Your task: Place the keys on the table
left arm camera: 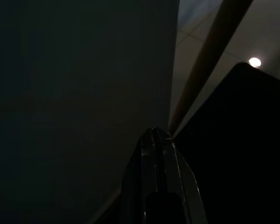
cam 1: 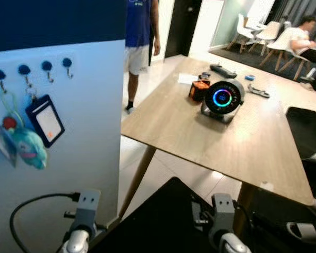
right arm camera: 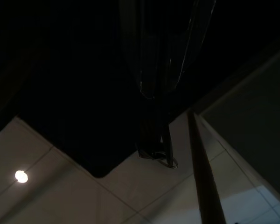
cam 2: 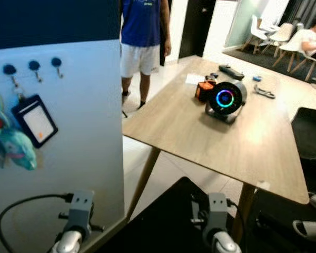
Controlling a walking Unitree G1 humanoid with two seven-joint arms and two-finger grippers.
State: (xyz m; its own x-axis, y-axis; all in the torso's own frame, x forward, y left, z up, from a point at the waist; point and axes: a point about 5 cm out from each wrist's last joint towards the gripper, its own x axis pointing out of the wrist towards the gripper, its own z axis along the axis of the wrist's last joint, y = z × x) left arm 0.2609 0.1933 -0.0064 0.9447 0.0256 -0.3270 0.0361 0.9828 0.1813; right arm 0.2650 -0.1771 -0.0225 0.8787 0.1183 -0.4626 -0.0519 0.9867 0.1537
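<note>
A: Where are the keys at this moment?

B: They are held in the right gripper, not on the table. A separate teal plush charm with a small red piece hangs near the left edge of the pale board at the robot's left, under the row of blue hooks. Just beside it hangs a dark badge holder with a white card inside.

A: And the table?

B: It is a wooden table, to the right of the board. Near its far edge stands a round black device with a ring of coloured light. An orange box is just beside it, and a white paper lies behind that. A black remote lies at the far edge.

A: What do the grippers do?

B: Both arms hang low in front of the robot. The left gripper points down along the board, and its two fingers are pressed together with nothing between them. The right gripper points down at the tiled floor, over a dark seat; its fingers also lie closed together and hold the keys.

A: Is somebody in the room?

B: Yes. One person in a blue shirt and white shorts stands behind the board. Another person sits on a chair in the far right corner.
</note>
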